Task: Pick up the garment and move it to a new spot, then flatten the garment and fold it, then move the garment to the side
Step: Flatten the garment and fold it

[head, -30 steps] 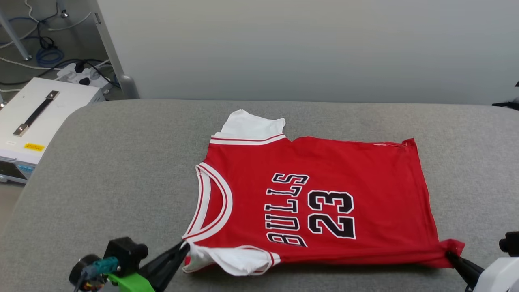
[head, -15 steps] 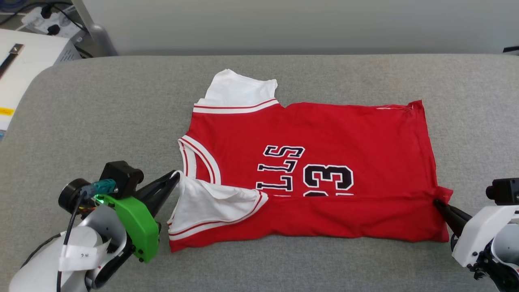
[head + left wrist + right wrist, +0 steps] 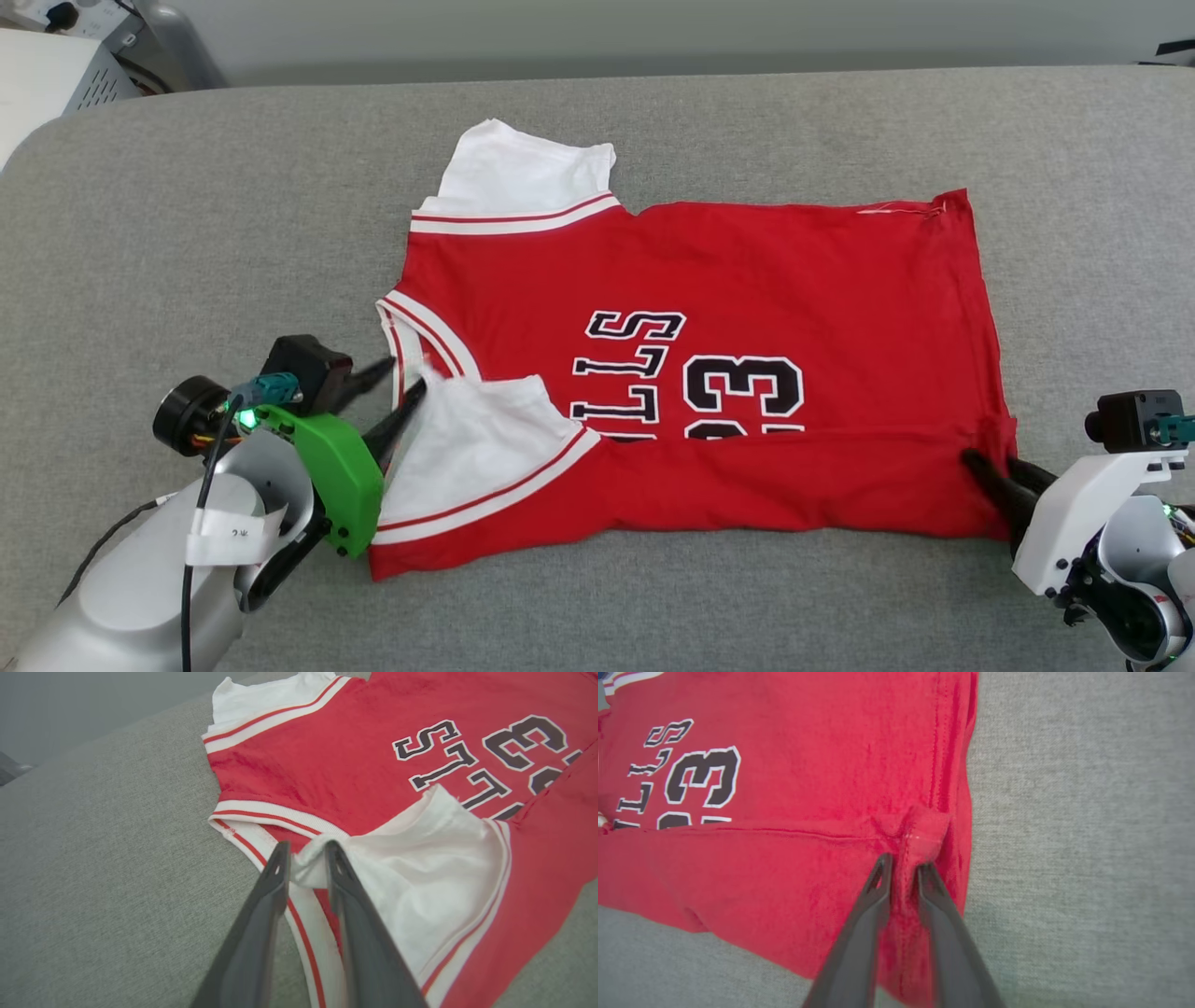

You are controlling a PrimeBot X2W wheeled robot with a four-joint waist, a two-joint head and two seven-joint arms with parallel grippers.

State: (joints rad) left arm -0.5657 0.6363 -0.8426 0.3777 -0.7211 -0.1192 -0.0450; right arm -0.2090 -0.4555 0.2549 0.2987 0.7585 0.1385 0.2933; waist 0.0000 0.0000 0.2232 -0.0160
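Observation:
The garment [image 3: 747, 271] is a red jersey lying on the grey table [image 3: 187, 215], collar to the left. Its near edge is folded up over the chest and covers the lower part of the black print. The near white sleeve [image 3: 467, 439] lies on top of the fold. My left gripper [image 3: 406, 375] is at the sleeve's corner by the collar. In the left wrist view the left gripper [image 3: 306, 850] has its jaws parted, with the white corner loose between them. My right gripper [image 3: 987, 459] is at the folded hem corner; the right gripper [image 3: 903, 862] is slightly parted around a red pleat of the garment [image 3: 808, 765].
A white equipment box [image 3: 47, 70] stands off the table's far left corner beside a grey post [image 3: 177, 42]. Bare grey table surface [image 3: 1074, 233] surrounds the garment on every side. A pale wall runs along the far edge.
The camera has tilted down. Both grippers carried the garment's near edge up over the chest, making a fold, and both sets of jaws have now parted from shut.

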